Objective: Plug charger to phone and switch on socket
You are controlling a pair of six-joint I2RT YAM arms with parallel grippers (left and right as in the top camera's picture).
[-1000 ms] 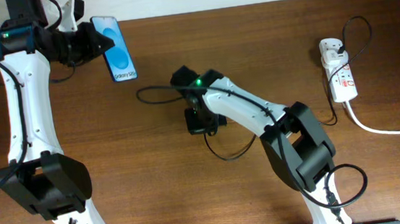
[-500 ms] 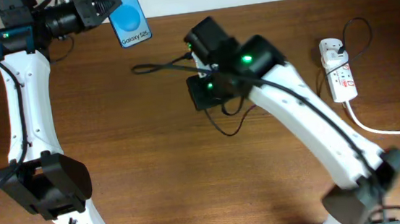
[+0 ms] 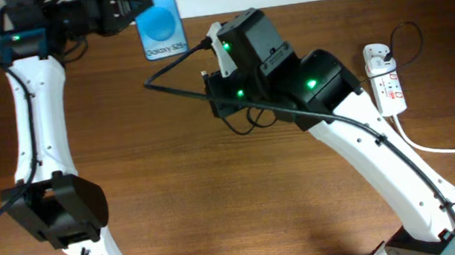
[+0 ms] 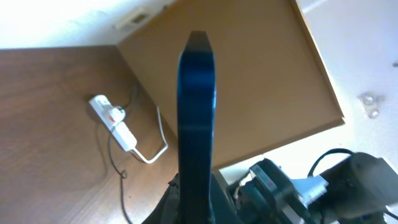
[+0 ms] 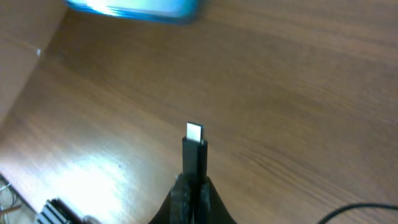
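My left gripper is shut on the phone and holds it up at the table's back edge, blue screen facing the overhead camera. In the left wrist view the phone is edge-on between the fingers. My right gripper is shut on the charger plug, whose metal tip sticks out of the fingers and points toward the phone, with a gap between them. The black cable trails down-right from the plug. The white socket lies at the far right; it also shows in the left wrist view.
The thick white cord runs from the socket off the right edge. A thin black cable loops at the socket's top. Loose cable coils lie under the right arm. A pale wall lies behind the table's back edge.
The left gripper has carried the phone right and up, off the table. The right arm has risen and swung toward the phone with the plug, pulling the cable up.
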